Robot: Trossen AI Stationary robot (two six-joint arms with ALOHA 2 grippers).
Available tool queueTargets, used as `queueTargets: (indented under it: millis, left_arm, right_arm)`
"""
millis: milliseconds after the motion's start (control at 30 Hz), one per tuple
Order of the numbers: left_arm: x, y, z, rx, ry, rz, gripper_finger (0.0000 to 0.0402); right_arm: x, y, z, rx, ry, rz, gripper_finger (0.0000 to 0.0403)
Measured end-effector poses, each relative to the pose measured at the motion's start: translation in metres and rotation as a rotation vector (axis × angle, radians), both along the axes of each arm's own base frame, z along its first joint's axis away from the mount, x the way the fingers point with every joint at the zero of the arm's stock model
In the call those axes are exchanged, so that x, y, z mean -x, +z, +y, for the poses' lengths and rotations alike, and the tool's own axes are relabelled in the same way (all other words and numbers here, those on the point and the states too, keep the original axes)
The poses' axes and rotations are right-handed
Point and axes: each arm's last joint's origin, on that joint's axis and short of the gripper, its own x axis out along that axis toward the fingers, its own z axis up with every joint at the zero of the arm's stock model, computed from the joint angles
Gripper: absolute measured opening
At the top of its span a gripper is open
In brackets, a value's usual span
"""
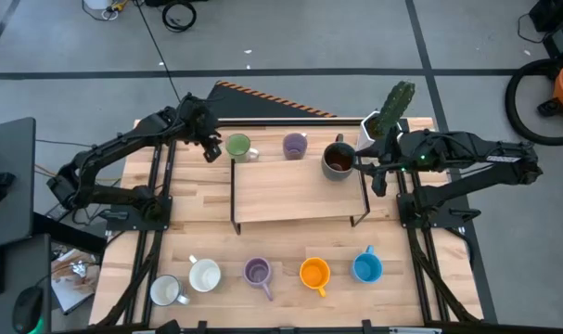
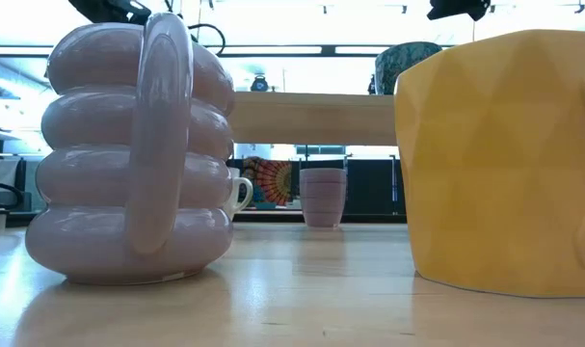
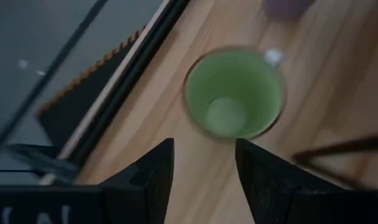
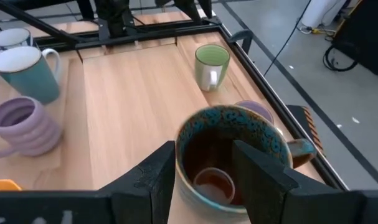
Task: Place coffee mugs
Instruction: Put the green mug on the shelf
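Risk of tipping: left gripper (image 3: pixel 201 165) hanging part-open and empty just above the green mug (image 3: pixel 234 93) behind the raised shelf (image 1: pixel 295 190), right gripper (image 4: pixel 204 165) part-open around the dark brown mug's (image 4: pixel 229 155) rim, grip uncertain.

The raised shelf (image 1: pixel 300 190) is bare on its near half; one mug sits at its far right corner, two stand on the bench behind it, five more (image 1: pixel 262 273) crowd the bench's near edge.
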Motion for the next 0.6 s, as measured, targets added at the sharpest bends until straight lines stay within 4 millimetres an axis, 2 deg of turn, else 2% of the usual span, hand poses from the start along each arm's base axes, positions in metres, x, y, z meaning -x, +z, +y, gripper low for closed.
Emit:
queueTargets:
  millis: [167, 267, 367, 500, 600]
  left_arm:
    - [0.003, -0.003, -0.002, -0.08, -0.156, 0.145, 0.0164]
    - [-0.001, -0.006, -0.006, -0.095, -0.266, 0.192, 0.0161]
    - [-0.004, -0.008, -0.007, -0.106, -0.258, 0.215, 0.0163]
    - [-0.008, -0.013, -0.009, -0.125, -0.293, 0.271, 0.0184]
    - [-0.012, -0.011, -0.013, -0.161, -0.424, 0.276, 0.021]
  right_arm:
    - [-0.006, -0.003, -0.002, 0.02, -0.002, 0.03, 0.0165]
    - [-0.008, -0.004, -0.003, 0.032, -0.001, 0.044, 0.0165]
    - [-0.01, -0.005, -0.003, 0.036, 0.001, 0.052, 0.0165]
    - [-0.01, -0.005, -0.003, 0.037, 0.001, 0.053, 0.0165]
    - [-0.01, -0.006, -0.003, 0.036, 0.001, 0.055, 0.0165]
